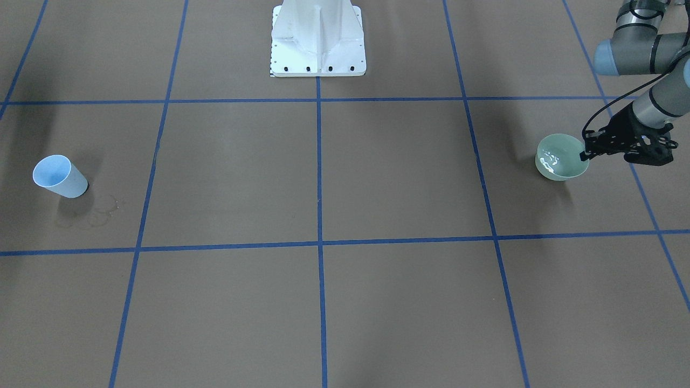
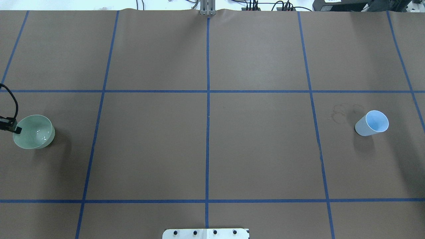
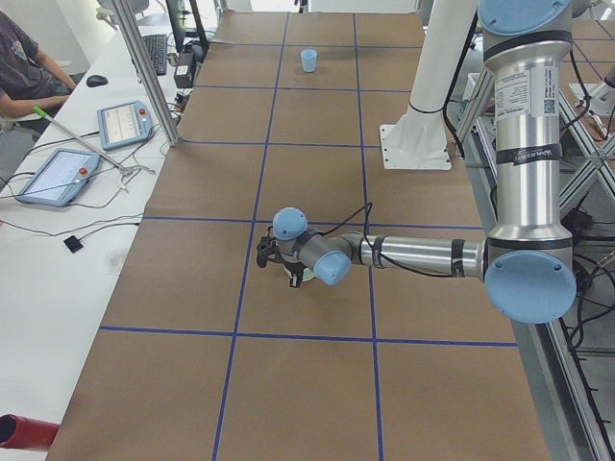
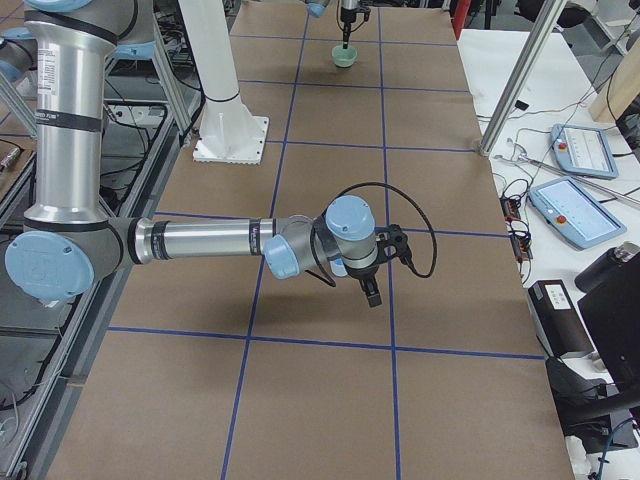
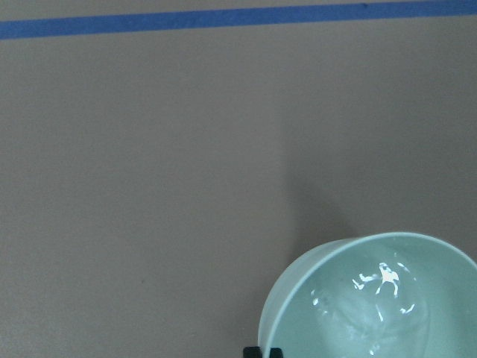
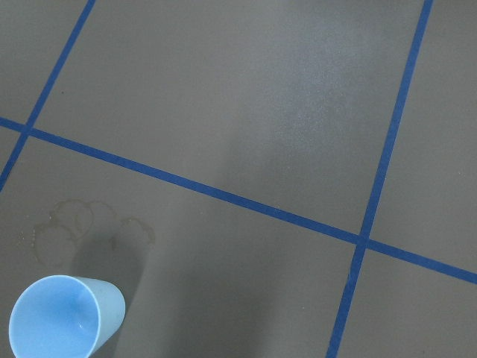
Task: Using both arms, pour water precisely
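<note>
A pale green bowl sits near the table's left end, also seen in the overhead view. The water shows as white glints inside it, clearest in the left wrist view. My left gripper is shut beside the bowl's rim, at the overhead view's left edge. A light blue cup stands upright and alone near the other end. My right gripper shows only in the exterior right view, pointing down; it is open. The right wrist view holds the cup at its lower left.
The white bolted pedestal stands at the robot's side of the table. Dried ring stains lie beside the cup. Blue tape lines grid the brown table. A side bench with tablets and a seated operator runs along the far edge.
</note>
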`<action>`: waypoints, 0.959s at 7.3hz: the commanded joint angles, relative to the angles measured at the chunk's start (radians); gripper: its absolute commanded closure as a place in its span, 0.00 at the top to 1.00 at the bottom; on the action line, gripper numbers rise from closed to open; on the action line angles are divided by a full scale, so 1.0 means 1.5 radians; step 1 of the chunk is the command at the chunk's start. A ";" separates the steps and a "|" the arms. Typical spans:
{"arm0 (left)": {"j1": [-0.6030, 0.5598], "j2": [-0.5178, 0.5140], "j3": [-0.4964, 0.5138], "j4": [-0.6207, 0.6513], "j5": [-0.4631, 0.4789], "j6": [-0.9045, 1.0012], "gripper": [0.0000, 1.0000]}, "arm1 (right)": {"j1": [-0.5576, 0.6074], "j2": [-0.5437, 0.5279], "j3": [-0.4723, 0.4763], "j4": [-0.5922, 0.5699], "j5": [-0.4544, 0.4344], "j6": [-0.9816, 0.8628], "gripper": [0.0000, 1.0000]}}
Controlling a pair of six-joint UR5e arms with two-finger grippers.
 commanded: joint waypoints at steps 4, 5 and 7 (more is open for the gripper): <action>-0.147 -0.019 -0.034 0.007 -0.084 -0.005 1.00 | 0.000 0.006 0.002 -0.016 0.002 0.005 1.00; -0.162 -0.018 -0.043 0.007 -0.073 -0.001 1.00 | 0.000 0.015 0.002 -0.057 0.002 0.005 1.00; -0.193 -0.019 -0.041 0.074 -0.027 0.122 1.00 | 0.002 0.020 0.000 -0.104 0.000 0.005 1.00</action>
